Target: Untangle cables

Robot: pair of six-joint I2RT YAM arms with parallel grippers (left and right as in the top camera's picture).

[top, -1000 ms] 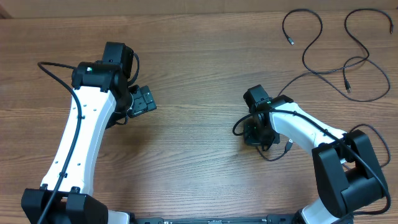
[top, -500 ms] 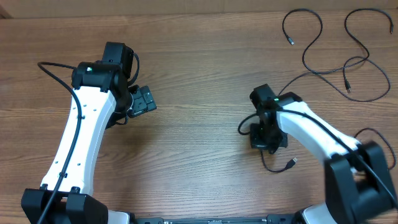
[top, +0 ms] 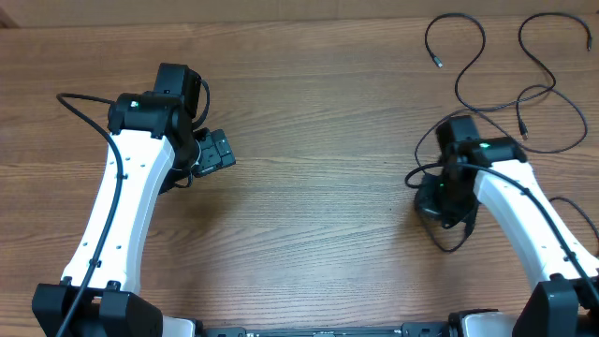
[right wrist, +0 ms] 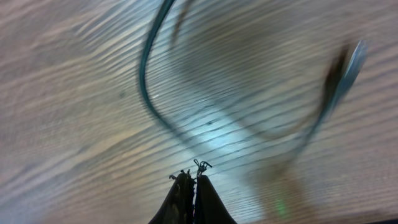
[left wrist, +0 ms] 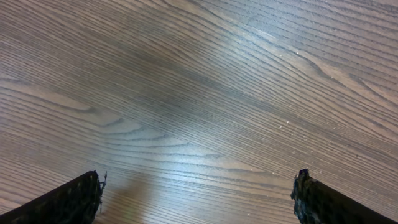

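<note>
White right arm [top: 524,211] slants forward-left, end effector [right wrist: 193,180] closed.

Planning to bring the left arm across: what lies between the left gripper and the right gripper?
From the left gripper, bare table in the overhead view, until a thin cable looping close by the right gripper.

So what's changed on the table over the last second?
The right gripper, shut on a thin cable, swung toward the robot's right, dragging the cable's loop along. The open left gripper and the other cables at the far right stayed put.
</note>
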